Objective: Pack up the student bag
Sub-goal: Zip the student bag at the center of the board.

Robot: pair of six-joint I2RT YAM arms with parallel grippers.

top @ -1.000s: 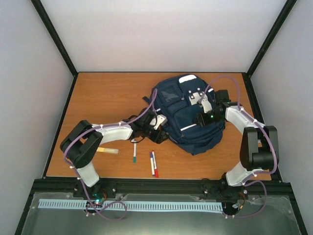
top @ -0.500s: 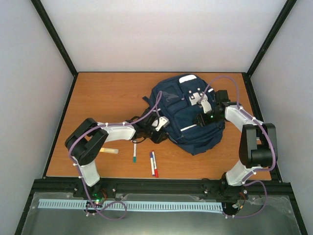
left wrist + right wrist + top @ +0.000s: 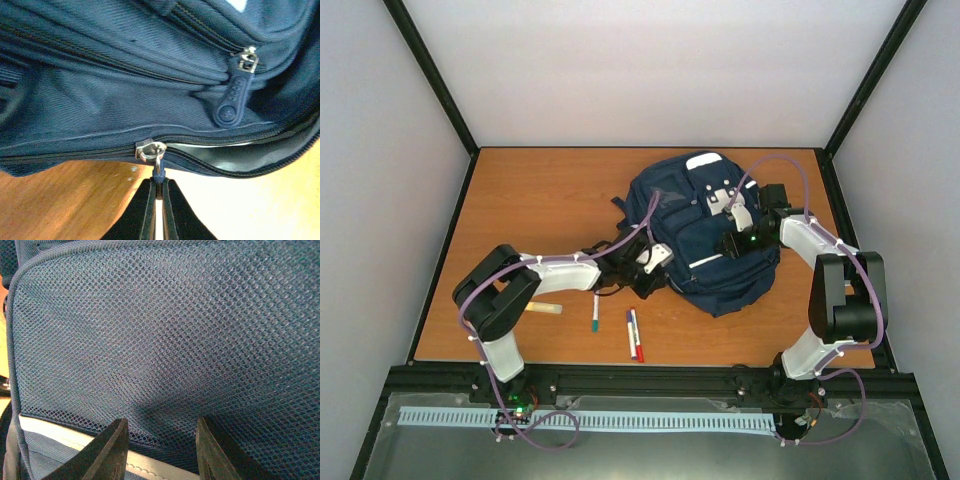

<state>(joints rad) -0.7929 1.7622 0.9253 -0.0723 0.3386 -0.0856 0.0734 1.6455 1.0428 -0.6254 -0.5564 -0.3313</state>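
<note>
Bench (image 3: 540, 200): carries the student bag (image 3: 705, 275), which lies flat on the right half, nearer the far edge. Right tool (image 3: 162, 427): jaws part open over the bag's mesh pocket (image 3: 165, 340), gripping nothing. Left tool (image 3: 158, 183): jaws closed on the zip pull (image 3: 158, 171) at the bag's left side.

You're looking at the student bag (image 3: 720, 270) in matt navy woven cloth with a fine twill rib. Its mesh panel (image 3: 165, 340) is rough, open-celled netting. Its zipper slider (image 3: 149, 150) is bright glossy metal; the zipper pull (image 3: 158, 173) is a shiny metal ring with a navy tab. A second tab (image 3: 232, 100) on the bag looks smooth, matt, rubbery. Beneath the bag, the table (image 3: 540, 200) shows smooth, low-sheen wood grain.
</note>
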